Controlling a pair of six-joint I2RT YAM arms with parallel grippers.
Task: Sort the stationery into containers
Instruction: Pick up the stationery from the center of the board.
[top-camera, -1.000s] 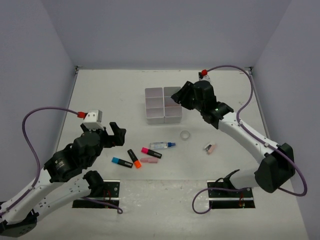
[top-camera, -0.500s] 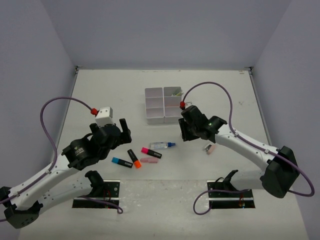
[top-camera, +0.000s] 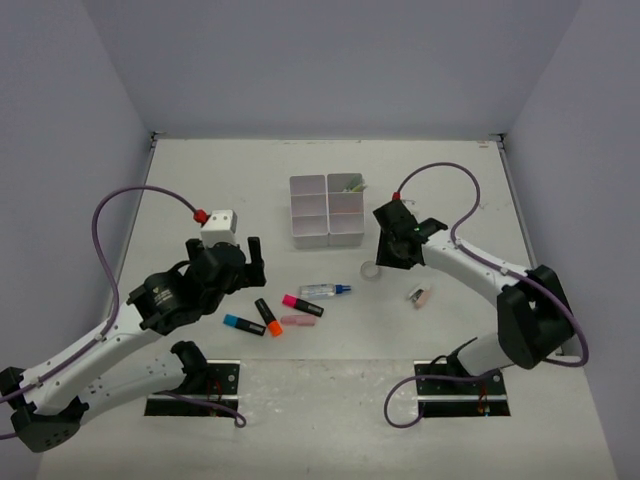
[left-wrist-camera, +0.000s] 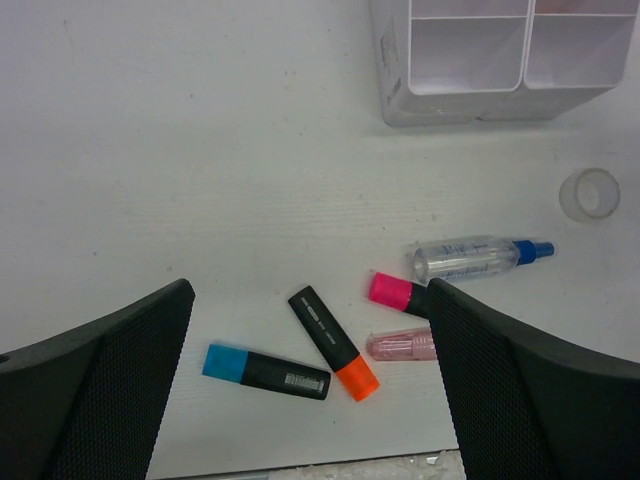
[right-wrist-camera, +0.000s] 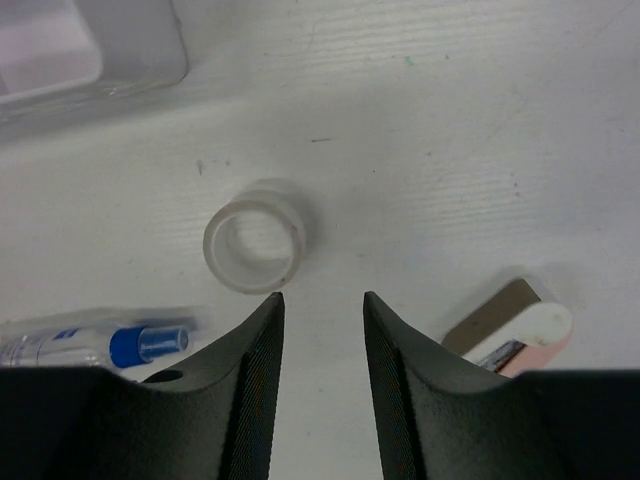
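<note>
The white organiser tray (top-camera: 327, 210) stands mid-table, with thin pens (top-camera: 348, 183) in its far right compartment. Near it lie a tape ring (top-camera: 372, 271), a blue-capped glue pen (top-camera: 325, 290), pink (top-camera: 302, 304), orange (top-camera: 268, 316) and blue (top-camera: 243, 325) highlighters, and a small pink and white stapler. My left gripper (left-wrist-camera: 310, 290) is open and empty above the highlighters; the orange one (left-wrist-camera: 333, 328) lies between its fingers. My right gripper (right-wrist-camera: 322, 296) is open and empty, low over the table just right of the tape ring (right-wrist-camera: 255, 248), with the stapler (right-wrist-camera: 510, 330) to its right.
A small pale pink capped item (left-wrist-camera: 402, 345) lies beside the pink highlighter (left-wrist-camera: 398, 293). The glue pen (left-wrist-camera: 480, 256) lies right of them. Grey walls close the table on three sides. The tray's near corner (right-wrist-camera: 90, 50) shows beyond the tape ring.
My right gripper has moved from above the tray's right edge and come down beside the tape ring. My left gripper has barely moved, still over the highlighters.
</note>
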